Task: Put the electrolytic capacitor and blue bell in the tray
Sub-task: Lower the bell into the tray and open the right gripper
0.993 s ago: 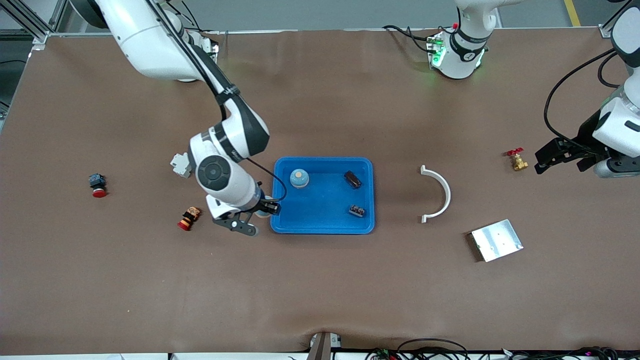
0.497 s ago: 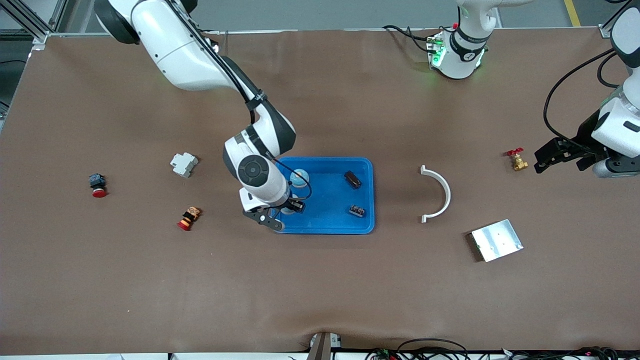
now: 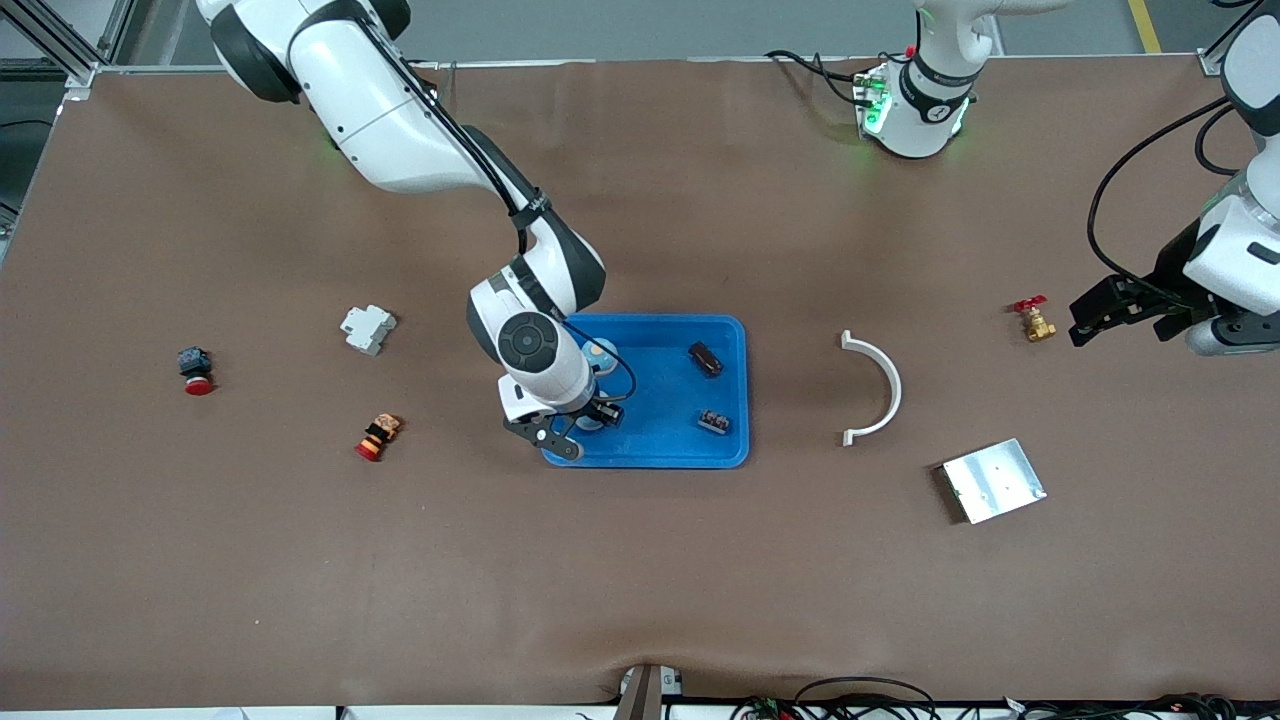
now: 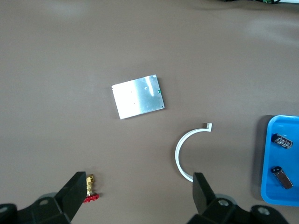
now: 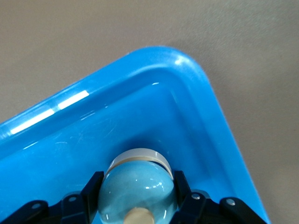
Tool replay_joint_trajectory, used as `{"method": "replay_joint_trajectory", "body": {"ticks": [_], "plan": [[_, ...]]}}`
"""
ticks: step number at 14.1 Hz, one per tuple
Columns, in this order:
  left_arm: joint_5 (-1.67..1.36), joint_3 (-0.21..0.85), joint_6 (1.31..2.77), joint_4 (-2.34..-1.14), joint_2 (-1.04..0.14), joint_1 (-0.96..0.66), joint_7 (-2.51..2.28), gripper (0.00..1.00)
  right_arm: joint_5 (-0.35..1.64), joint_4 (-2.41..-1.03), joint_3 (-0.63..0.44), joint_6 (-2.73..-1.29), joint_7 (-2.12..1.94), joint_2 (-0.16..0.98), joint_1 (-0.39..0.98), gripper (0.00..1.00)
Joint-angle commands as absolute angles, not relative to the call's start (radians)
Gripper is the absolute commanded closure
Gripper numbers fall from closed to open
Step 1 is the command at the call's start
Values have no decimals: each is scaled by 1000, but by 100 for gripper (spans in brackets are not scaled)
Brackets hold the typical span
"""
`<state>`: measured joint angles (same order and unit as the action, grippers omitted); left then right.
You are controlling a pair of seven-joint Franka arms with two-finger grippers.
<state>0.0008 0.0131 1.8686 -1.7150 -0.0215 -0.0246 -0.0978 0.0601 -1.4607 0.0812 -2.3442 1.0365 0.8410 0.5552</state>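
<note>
The step in hand is the delivery of the blue bell (image 5: 138, 191), a glossy pale-blue dome with a cream knob and a white base band. The right gripper (image 3: 578, 426) hangs low over the shallow bright-blue rectangular plastic tray (image 3: 735, 335), at the tray's seven o'clock corner in the front view. Its black fingers (image 5: 91, 190) are closed against the dome's two flanks, and the bell sits inside the rim, close to the tray floor.

A similar pale-blue dome (image 3: 600, 352) lies at the tray's eleven o'clock corner. Two small dark components rest at its two o'clock (image 3: 705, 358) and four o'clock (image 3: 713, 421). I cannot tell which, if either, is the electrolytic capacitor.

The next move looks like a short descent, parting the fingers, then a straight lift so that the rounded bell does not roll.

The left gripper (image 4: 138, 196) waits, fingers spread wide and empty, over the brown surface (image 3: 640, 560) at the tray's three o'clock.
</note>
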Motion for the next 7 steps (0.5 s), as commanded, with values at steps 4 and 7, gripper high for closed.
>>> {"method": "replay_joint_trajectory", "body": {"ticks": [4, 7], "plan": [[0, -5, 1850, -1698, -43, -26, -67, 0, 34, -1428, 67, -2367, 1063, 876, 574, 100], [0, -3, 1850, -1698, -43, -28, -67, 0, -37, -1430, 67, -2364, 1060, 876, 572, 100]]}}
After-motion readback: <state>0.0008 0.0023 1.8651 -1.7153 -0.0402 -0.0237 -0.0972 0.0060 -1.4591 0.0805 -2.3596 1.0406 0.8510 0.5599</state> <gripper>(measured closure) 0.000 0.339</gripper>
